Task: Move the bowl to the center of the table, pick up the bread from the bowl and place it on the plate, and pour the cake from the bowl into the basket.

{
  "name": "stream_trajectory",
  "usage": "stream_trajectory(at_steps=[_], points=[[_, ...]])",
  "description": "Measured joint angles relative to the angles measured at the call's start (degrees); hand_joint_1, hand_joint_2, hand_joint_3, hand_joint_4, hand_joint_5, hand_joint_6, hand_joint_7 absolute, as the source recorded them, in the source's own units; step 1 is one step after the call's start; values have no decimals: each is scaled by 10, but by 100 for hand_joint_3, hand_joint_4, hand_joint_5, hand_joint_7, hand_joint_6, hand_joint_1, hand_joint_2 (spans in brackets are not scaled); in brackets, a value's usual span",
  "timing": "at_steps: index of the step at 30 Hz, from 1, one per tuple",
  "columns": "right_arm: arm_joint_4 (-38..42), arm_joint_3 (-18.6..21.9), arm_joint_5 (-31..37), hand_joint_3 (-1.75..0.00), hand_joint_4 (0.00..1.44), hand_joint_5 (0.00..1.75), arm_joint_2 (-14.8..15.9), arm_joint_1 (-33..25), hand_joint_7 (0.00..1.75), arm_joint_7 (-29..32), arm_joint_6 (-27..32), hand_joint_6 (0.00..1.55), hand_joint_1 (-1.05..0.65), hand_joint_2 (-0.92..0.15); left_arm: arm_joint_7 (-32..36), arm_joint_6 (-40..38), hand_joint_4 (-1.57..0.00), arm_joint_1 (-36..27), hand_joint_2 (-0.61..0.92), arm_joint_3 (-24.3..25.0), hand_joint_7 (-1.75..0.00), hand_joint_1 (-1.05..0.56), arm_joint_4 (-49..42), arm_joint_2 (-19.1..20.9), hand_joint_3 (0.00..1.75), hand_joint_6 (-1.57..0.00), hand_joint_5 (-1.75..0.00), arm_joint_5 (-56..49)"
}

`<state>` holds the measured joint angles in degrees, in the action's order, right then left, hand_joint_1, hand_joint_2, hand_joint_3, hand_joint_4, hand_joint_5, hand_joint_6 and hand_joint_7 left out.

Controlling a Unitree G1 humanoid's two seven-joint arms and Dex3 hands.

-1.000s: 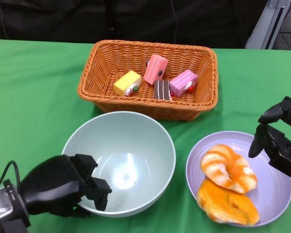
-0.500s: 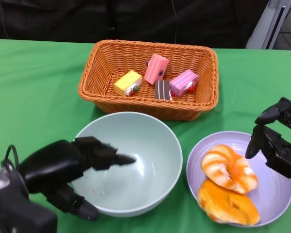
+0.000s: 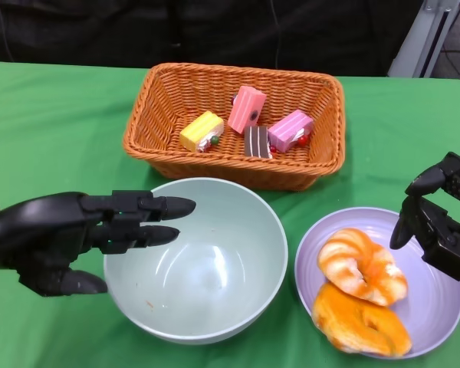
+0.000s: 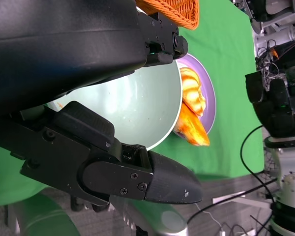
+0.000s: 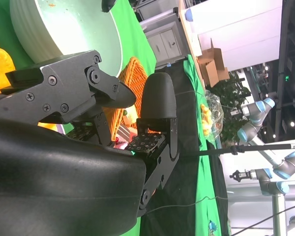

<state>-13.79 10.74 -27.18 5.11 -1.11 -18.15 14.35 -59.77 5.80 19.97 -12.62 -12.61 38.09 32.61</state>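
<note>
The pale green bowl sits empty near the table's front middle, also seen in the left wrist view. My left hand hovers at its left rim, fingers stretched out over the bowl and holding nothing. Two orange-glazed breads lie on the purple plate. Several cake pieces lie in the wicker basket. My right hand stands above the plate's right edge, fingers nearly closed and empty.
Green cloth covers the table, with bare areas left of the basket and at the far right. The basket stands just behind the bowl. Dark background lies beyond the table's far edge.
My left hand let go of the bowl's left rim, rose and straightened its fingers over the bowl. The bowl shifted slightly right. The right hand barely moved.
</note>
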Motion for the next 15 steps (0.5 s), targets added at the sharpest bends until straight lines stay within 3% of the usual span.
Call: stream_trajectory(at_steps=[1, 3, 4, 5, 7, 8, 9, 11, 13, 15], points=[[0, 0, 0, -79, 70, 174, 0, 0, 134, 0, 0, 66, -8, -78, 0, -21, -17, 0, 92, 21, -5, -105, -4, -17, 32, -15, -8, 19], [1, 0, 1, -79, 70, 174, 0, 0, 133, 0, -1, 66, -8, -78, 30, -53, -44, -3, 92, 71, -6, -82, -8, -59, 20, -40, -15, 55], [1, 0, 1, -79, 70, 174, 0, 0, 133, 0, -2, 66, -8, -78, 58, -63, -49, -5, 92, 95, -6, -78, -7, -84, 18, -44, -15, 69], [1, 0, 1, -78, 70, 174, 0, 0, 133, 0, -2, 66, -8, -78, 87, -71, -66, -9, 92, 115, -6, -64, -3, -105, 10, -60, -18, 74], [1, 1, 1, -78, 71, 174, 0, 0, 132, 0, -3, 66, -8, -79, 150, -80, -82, -18, 92, 144, -8, -49, 8, -147, 7, -74, -22, 76], [1, 1, 1, -78, 71, 174, 0, 0, 132, 0, -3, 66, -8, -79, 180, -80, -88, -21, 92, 155, -10, -38, 12, -167, 9, -83, -33, 70], [1, 2, 1, -78, 71, 174, 0, 0, 132, 0, -4, 67, -7, -78, 205, -74, -83, -23, 92, 164, -11, -30, 13, -186, 13, -94, -65, 59], [2, 3, 2, -81, 74, 172, 0, 1, 131, -1, -10, 70, -7, -76, 241, -54, -75, -29, 90, 178, -20, -18, 11, -216, 25, -105, -112, 32], [2, 5, 3, -83, 75, 171, 1, 2, 130, 1, -14, 71, -7, -74, 261, -39, -72, -31, 84, 188, -42, -15, 6, -239, 41, -98, -126, 12], [2, 6, 4, -85, 75, 170, 1, 2, 130, 1, -15, 71, -7, -73, 267, -33, -71, -32, 80, 195, -53, -14, 4, -251, 48, -93, -131, -1]])
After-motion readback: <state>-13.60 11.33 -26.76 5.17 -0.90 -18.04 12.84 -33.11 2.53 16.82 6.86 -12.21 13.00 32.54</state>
